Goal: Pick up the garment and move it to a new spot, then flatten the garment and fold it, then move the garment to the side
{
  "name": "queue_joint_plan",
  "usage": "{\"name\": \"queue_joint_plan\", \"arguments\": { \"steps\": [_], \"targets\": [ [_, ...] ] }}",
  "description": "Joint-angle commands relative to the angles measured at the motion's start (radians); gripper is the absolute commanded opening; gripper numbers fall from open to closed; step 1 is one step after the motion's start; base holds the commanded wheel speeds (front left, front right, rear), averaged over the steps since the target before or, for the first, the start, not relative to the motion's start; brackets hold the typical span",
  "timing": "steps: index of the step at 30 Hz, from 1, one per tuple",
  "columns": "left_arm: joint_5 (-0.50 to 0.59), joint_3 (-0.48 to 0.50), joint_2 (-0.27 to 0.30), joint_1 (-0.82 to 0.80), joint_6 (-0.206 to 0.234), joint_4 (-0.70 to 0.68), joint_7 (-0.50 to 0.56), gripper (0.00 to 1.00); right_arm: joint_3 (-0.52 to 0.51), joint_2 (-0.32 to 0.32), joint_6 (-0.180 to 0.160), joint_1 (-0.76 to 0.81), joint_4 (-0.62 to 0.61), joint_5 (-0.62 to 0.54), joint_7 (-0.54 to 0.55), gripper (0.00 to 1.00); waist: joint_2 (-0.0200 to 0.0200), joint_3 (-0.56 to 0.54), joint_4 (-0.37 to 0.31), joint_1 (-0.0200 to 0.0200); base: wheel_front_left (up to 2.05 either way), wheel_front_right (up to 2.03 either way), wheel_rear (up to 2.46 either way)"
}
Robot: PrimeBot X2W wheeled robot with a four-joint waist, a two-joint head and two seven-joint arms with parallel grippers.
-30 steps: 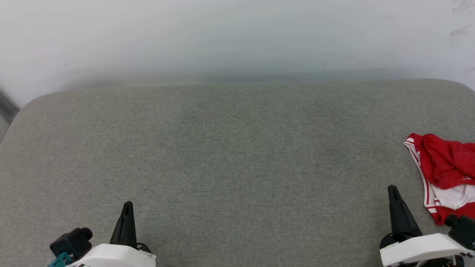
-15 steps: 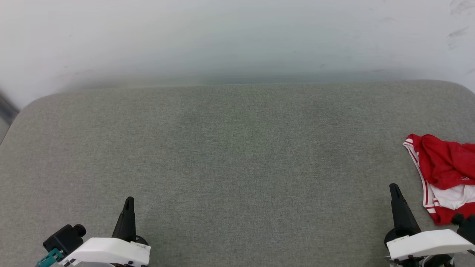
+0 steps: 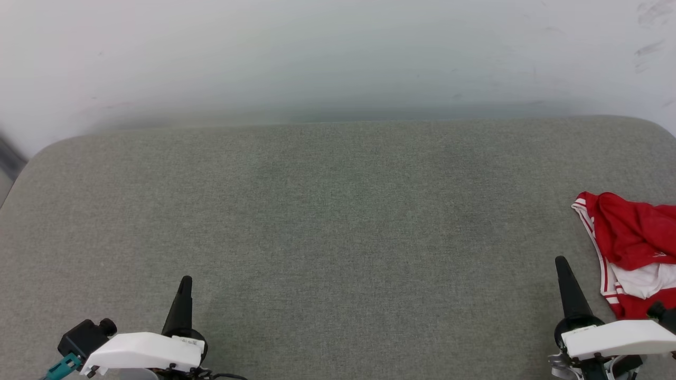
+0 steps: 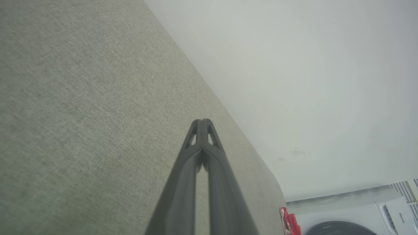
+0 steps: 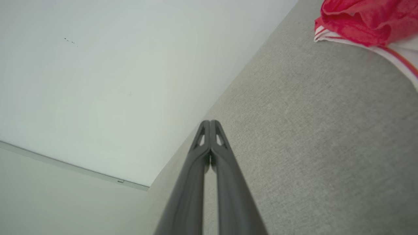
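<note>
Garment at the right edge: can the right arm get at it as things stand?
Probably yes. The garment lies bunched on the grey surface just beside the right gripper, with nothing between them. Its jaws are shut, so they must open first.

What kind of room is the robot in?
Probably a laundry room, or a corner set up for folding clothes. There's a washing machine off to one side, a crumpled red garment, and a big grey cloth-covered table for spreading it out.
</note>
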Motion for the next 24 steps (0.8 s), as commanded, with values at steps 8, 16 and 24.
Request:
{"name": "queue_joint_plan", "arguments": {
  "steps": [8,16,24],
  "targets": [
    [-0.142,0.013,0.003,-0.042,-0.020,0.009,0.034,0.00,-0.011,-0.007,0.000,-0.039,0.006,0.143,0.034,0.00,0.0000,-0.005,-0.002,0.0000,0.00,0.00,0.00],
    [-0.224,0.019,0.003,-0.052,-0.027,0.020,0.053,0.00,-0.016,-0.005,0.000,-0.046,0.014,0.222,0.054,0.00,0.0000,-0.008,-0.003,0.0000,0.00,0.00,0.00],
    [-0.300,0.024,0.002,-0.065,-0.034,0.029,0.072,0.00,-0.020,-0.004,0.000,-0.056,0.021,0.297,0.074,0.00,0.0000,-0.011,-0.004,0.0000,0.00,0.00,0.00]
  ]
}}
